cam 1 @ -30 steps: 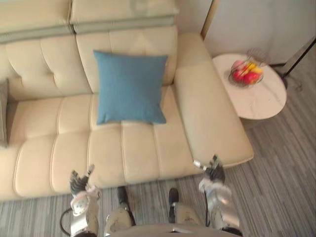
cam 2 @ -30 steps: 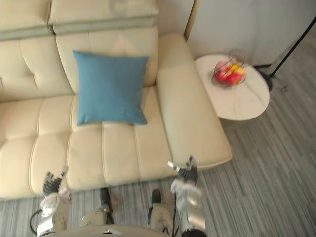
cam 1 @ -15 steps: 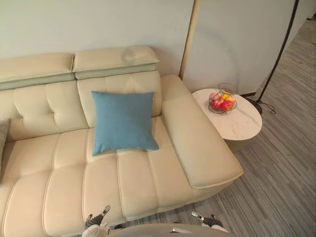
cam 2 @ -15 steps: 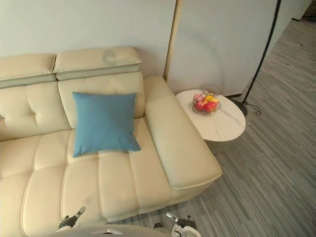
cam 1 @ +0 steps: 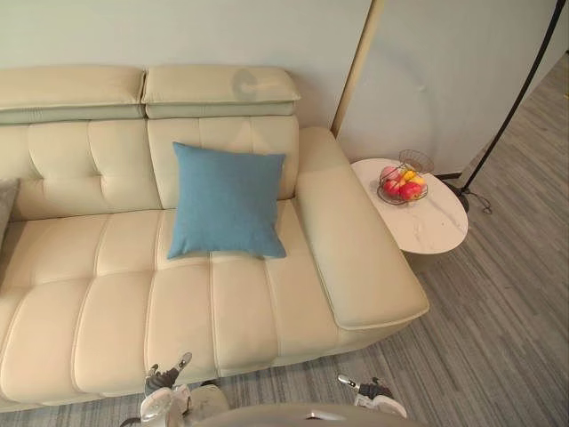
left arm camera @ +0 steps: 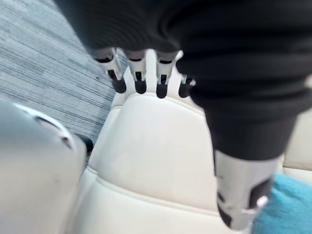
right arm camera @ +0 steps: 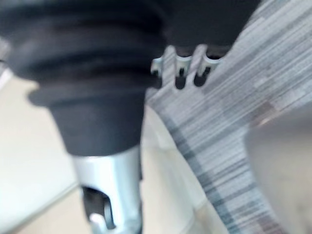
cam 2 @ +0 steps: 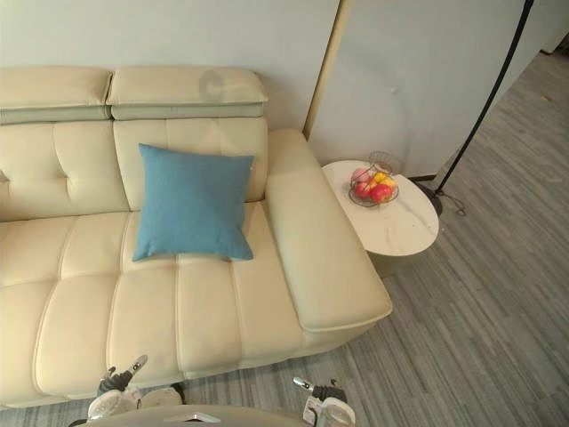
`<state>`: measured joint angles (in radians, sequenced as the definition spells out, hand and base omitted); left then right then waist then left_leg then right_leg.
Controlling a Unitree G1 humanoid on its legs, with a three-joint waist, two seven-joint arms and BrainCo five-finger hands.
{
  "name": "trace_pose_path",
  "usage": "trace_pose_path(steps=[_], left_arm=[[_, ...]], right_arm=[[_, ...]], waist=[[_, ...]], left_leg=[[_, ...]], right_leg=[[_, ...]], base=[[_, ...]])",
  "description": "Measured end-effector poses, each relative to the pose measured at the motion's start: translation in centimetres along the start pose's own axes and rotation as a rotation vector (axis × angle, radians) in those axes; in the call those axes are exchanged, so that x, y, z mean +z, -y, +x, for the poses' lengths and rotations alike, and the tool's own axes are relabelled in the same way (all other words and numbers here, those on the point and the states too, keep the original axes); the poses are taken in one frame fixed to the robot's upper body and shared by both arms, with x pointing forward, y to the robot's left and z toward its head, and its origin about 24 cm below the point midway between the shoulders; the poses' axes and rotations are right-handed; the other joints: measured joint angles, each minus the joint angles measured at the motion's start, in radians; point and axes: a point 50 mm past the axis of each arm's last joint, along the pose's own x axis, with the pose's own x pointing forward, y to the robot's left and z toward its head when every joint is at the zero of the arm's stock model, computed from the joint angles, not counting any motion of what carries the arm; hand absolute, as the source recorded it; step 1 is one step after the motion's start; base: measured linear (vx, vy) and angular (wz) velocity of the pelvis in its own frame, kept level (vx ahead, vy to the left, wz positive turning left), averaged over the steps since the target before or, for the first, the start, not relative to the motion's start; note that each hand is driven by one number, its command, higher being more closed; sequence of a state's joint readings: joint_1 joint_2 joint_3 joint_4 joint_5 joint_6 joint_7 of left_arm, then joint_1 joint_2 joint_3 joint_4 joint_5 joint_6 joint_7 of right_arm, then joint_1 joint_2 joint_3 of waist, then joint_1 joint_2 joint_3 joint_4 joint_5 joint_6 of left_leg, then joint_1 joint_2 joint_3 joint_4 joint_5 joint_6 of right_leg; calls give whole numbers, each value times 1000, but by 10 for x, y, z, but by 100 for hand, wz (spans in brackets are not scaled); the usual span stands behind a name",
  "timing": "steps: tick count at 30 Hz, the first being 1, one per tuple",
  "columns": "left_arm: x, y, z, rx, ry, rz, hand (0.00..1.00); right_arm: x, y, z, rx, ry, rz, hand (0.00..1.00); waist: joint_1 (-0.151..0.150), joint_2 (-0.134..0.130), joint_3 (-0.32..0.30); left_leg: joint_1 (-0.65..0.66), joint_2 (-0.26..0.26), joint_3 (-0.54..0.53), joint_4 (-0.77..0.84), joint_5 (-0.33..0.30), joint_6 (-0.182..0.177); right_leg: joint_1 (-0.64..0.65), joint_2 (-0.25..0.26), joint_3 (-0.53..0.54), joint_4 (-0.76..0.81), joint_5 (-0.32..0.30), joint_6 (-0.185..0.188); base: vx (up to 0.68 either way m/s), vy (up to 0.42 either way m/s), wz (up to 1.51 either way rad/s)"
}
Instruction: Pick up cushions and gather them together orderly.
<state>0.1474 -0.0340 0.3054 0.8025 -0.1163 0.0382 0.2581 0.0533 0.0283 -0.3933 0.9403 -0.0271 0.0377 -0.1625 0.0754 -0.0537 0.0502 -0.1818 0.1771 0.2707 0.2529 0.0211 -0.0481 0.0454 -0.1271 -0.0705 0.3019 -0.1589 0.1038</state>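
One blue cushion [cam 1: 228, 201] sits on the cream sofa [cam 1: 89, 267], on the seat section next to the wide armrest [cam 1: 351, 240]. It is square, so neither side is clearly the longer. It stands propped up, with its lower edge on the seat, its top edge leaning on the backrest [cam 1: 98, 165] and its broad face turned out towards me. It is turned slightly, so its top edge slopes a little. A second cushion, a grey cushion [cam 1: 5, 200], shows as a narrow strip at the far left end of the sofa, well apart from the blue one. That makes two cushions that I can count. My left robot hand [cam 1: 163, 384] hangs low in front of the sofa's front edge over the grey striped floor [cam 1: 498, 338]. Its fingers [left arm camera: 140, 80] are straight and its thumb [left arm camera: 241, 200] is held apart, with nothing in its grasp. My right robot hand [cam 1: 372, 392] is also low over the floor, near the armrest end, relaxed and empty, its fingers [right arm camera: 181, 73] uncurled. Beside the armrest stands one round white side table [cam 1: 436, 231] carrying one wire basket [cam 1: 402, 182] of red and yellow fruit [cam 1: 400, 188]. One black lamp pole [cam 1: 516, 98] rises behind it.
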Motion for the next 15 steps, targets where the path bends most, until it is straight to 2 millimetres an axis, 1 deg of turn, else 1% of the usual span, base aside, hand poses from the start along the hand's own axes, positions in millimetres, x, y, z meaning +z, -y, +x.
trace_pose_path(steps=[1, 2, 3, 4, 5, 6, 7, 8, 9, 10, 11, 12, 13, 14, 15], left_arm=[[0, 1, 0, -7, 1, 8, 0], [8, 11, 1, -40, 26, 31, 0], [14, 19, 1, -68, 43, 49, 0], [14, 21, 1, -76, 44, 56, 0], [10, 23, 0, -90, 36, 77, 0], [7, 22, -1, -89, 29, 89, 0], [4, 19, 0, -89, 16, 105, 0], [6, 18, 1, -85, 23, 116, 0], [9, 19, 2, -84, 29, 105, 0], [7, 17, 2, -77, 21, 101, 0], [3, 15, 1, -68, 7, 85, 0], [2, 14, 1, -62, 0, 73, 0], [-1, 12, 2, -56, -15, 57, 0], [-5, 10, 2, -46, -34, 44, 0], [-12, 10, 1, -52, -69, 39, 0]], right_arm=[[5, -2, 1, 5, 11, 0, 0], [20, -8, 3, 17, 47, 4, 0], [29, -11, 5, 22, 69, 3, 0], [30, -11, 5, 24, 73, 1, 0], [28, -12, 4, 22, 65, -9, 0], [28, -13, 4, 22, 64, -15, 0], [23, -12, 3, 15, 54, -18, 0], [20, -11, 3, 10, 45, -13, 0], [22, -7, 4, -6, 49, -3, 0], [24, -3, 4, -23, 55, 18, 0], [19, 2, 4, -37, 42, 32, 0], [14, 4, 3, -43, 31, 33, 0], [11, 5, 3, -48, 20, 37, 0], [6, 9, 2, -58, 5, 46, 0], [4, 15, 2, -77, -9, 67, 0]], waist=[[3, 5, 4], [2, 26, 34], [-1, 48, 69], [-3, 58, 81], [-17, 76, 91], [-23, 77, 91], [-29, 74, 92], [-31, 56, 95], [-26, 54, 99], [-28, 53, 98], [-30, 53, 98], [-32, 53, 98], [-36, 52, 98], [-38, 57, 94], [-45, 85, 79]], left_leg=[[-15, 2, 0, -4, 0, -1], [-45, 9, -8, -16, 11, -17], [-53, 16, -25, -23, 26, -30], [-53, 18, -28, -29, 39, -32], [-42, 25, -30, -60, 83, -34], [-22, 24, -31, -100, 122, -39], [12, 15, -46, -185, 190, -67], [11, 11, -53, -158, 164, -64], [10, 8, -52, -62, 73, -49], [18, -1, -51, 21, -11, -28], [42, -3, -48, 118, -107, -28], [55, -2, -48, 158, -150, -31], [84, 1, -49, 216, -207, -40], [110, 8, -49, 256, -259, -43], [136, 9, -51, 203, -318, -56]], right_leg=[[5, 4, -1, -38, -7, -12], [16, 17, -6, -122, -12, -15], [34, 29, -12, -165, -13, -12], [42, 32, -19, -174, -14, -10], [46, 46, -29, -162, -13, -9], [38, 50, -32, -149, -12, -11], [33, 43, -54, -142, 2, -28], [22, 32, -65, -142, 0, -30], [11, 23, -68, -140, 6, -28], [1, 13, -61, -136, 18, -23], [-11, 2, -45, -138, 38, -17], [-16, -3, -40, -141, 48, -13], [-23, -9, -27, -147, 66, 0], [-32, -12, -15, -156, 83, 13], [-53, -2, 7, -177, 112, 27]], base=[[-191, -110, -13], [-284, -115, 1], [-302, -104, 8], [-329, -111, 19], [-255, -84, 23], [-301, -102, 29], [-220, -64, 17], [-196, -70, 2], [-150, -21, -13], [-187, 32, -30], [-233, 121, -26], [-203, 150, -27], [-195, 200, -23], [-242, 303, -32], [-202, 263, -33]])
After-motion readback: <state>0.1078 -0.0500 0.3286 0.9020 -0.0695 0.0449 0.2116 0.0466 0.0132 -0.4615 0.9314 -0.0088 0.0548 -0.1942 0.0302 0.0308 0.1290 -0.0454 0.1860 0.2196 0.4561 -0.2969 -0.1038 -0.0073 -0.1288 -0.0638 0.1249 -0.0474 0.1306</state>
